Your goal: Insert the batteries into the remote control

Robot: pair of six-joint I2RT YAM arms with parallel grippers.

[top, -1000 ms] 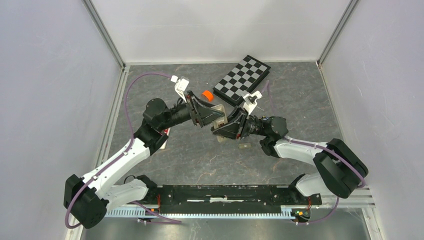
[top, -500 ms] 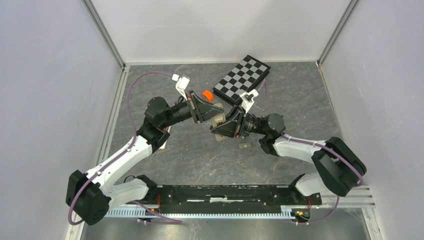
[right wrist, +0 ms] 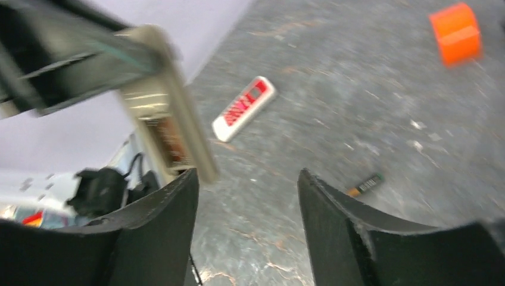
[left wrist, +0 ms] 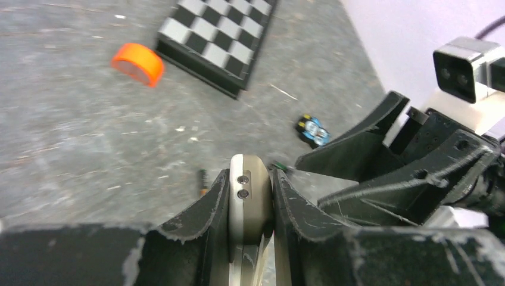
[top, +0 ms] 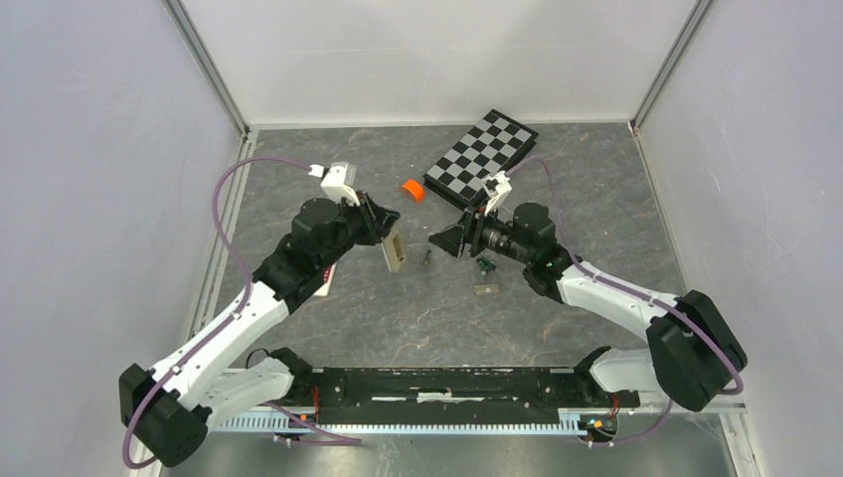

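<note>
Lying on the grey table [top: 398,318] is one battery [right wrist: 364,185], a tiny thin dark stick with a coppery end. It is all by itself between the two arms. The left gripper [left wrist: 250,176] is squeezed tight on the sides of a pale grey remote [left wrist: 249,208] and holds it up off the table. The remote's back is open and something brown shows inside, but I cannot tell if that is a battery. The right gripper [right wrist: 247,179] is wide open with nothing in it, near the remote but not touching it. A second remote [right wrist: 244,109], white and red, lies flat by the left arm. There is one orange roll [top: 412,189], one checkered board [top: 481,159] and one small blue-and-black gadget [left wrist: 312,130].
</note>
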